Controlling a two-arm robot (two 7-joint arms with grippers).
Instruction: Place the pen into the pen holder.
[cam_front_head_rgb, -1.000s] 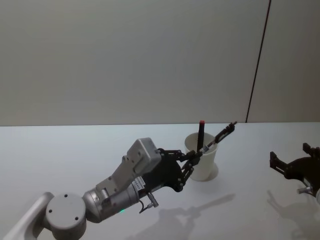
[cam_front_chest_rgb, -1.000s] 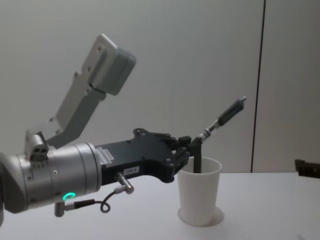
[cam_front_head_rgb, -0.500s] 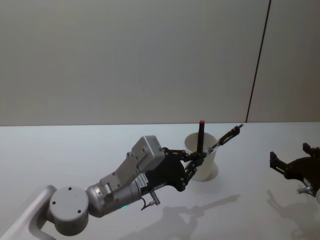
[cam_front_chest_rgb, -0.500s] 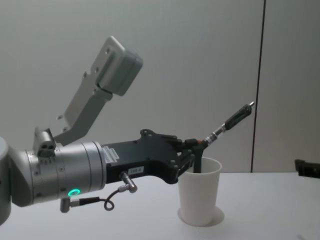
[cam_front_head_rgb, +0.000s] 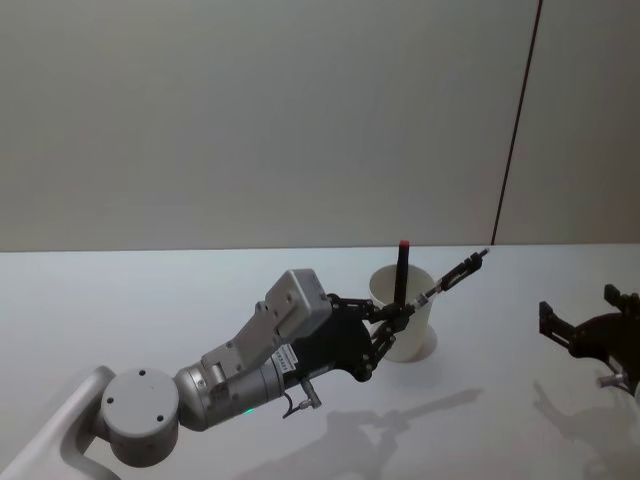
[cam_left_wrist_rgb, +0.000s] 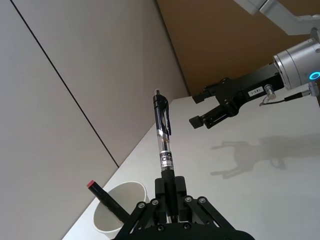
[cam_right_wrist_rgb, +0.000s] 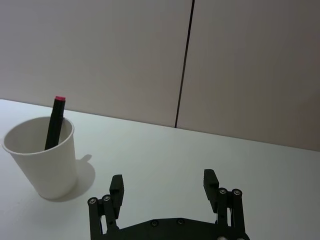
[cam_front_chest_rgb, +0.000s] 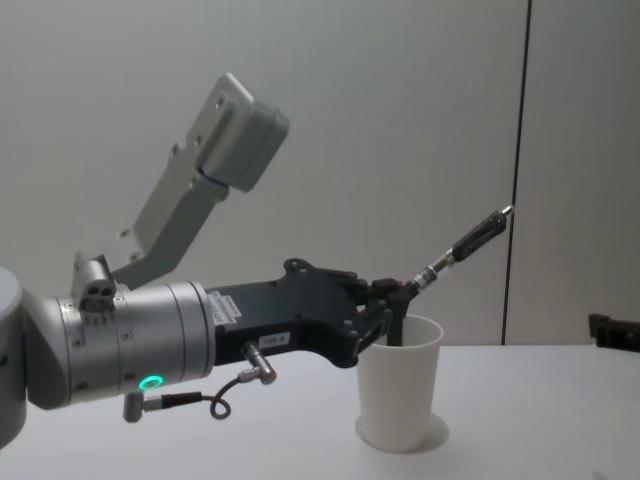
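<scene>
So your left gripper (cam_front_chest_rgb: 393, 297) has the black-and-clear click pen (cam_front_chest_rgb: 466, 242) pinched by its lower end. Compared to a second ago, it's pushed in a bit closer to the plain white paper cup (cam_front_chest_rgb: 400, 405). The pen has also tipped flatter, with its free end swinging further out to the right. Over the last half second it's barely budged, so it looks settled there to me.

Right now the fingertips sit just above the cup's rim on the left side. The pen slants up and away across the mouth, so it's not in yet. A black marker with a red cap (cam_front_head_rgb: 401, 270) is already standing in the cup, right next to where the held end is.

My take: letting go at this angle could let the pen flop over the far rim, or tip the cup. You'd want it steeper first, with the low end over the opening.

Your right gripper (cam_right_wrist_rgb: 163, 179) is spread wide, holding nothing, parked well off to the right over the white table (cam_front_head_rgb: 150, 300).
</scene>
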